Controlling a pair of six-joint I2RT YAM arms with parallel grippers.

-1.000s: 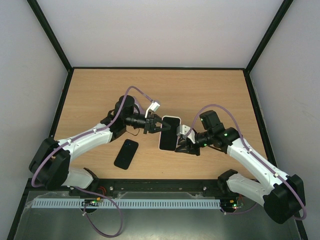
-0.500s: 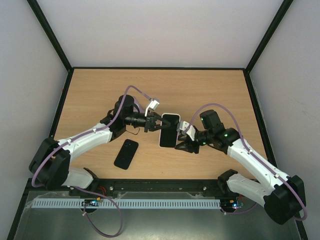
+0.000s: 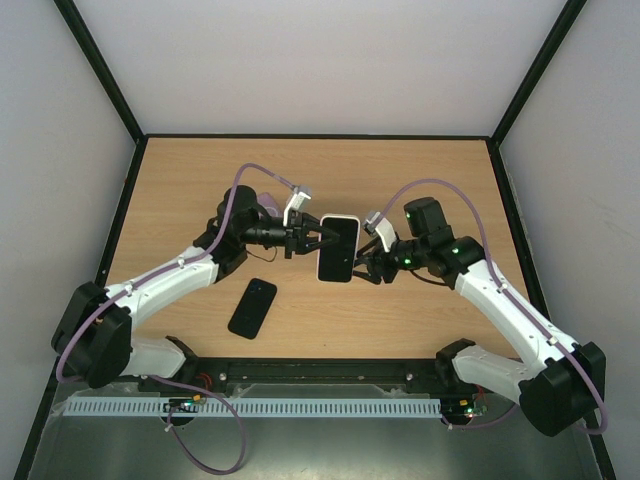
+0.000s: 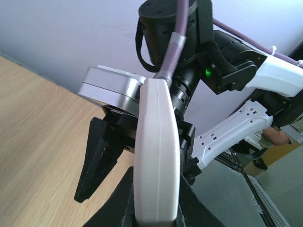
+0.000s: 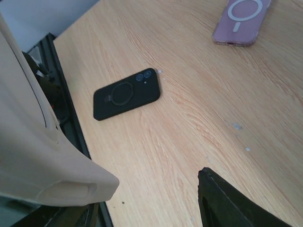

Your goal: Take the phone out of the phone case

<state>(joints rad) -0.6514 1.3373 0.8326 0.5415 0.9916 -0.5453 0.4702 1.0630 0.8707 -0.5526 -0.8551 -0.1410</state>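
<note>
Overhead, mid-frame, the left gripper [image 3: 316, 238] and right gripper [image 3: 364, 262] meet at a white phone case [image 3: 340, 220] held above the table [image 3: 200, 180]. The dark phone [image 3: 338, 252] looks still seated inside, so removal is not yet done. Left wrist view: the left jaws pinch the case, seen edge-on. Right wrist view: the right jaws are spread, one finger [image 5: 227, 201] at lower right, well apart from the case at left.

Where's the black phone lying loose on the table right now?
In the top view the black phone lies flat on the table, left of centre near the front edge, beside the left arm and below-left of the held white-cased phone.
</note>
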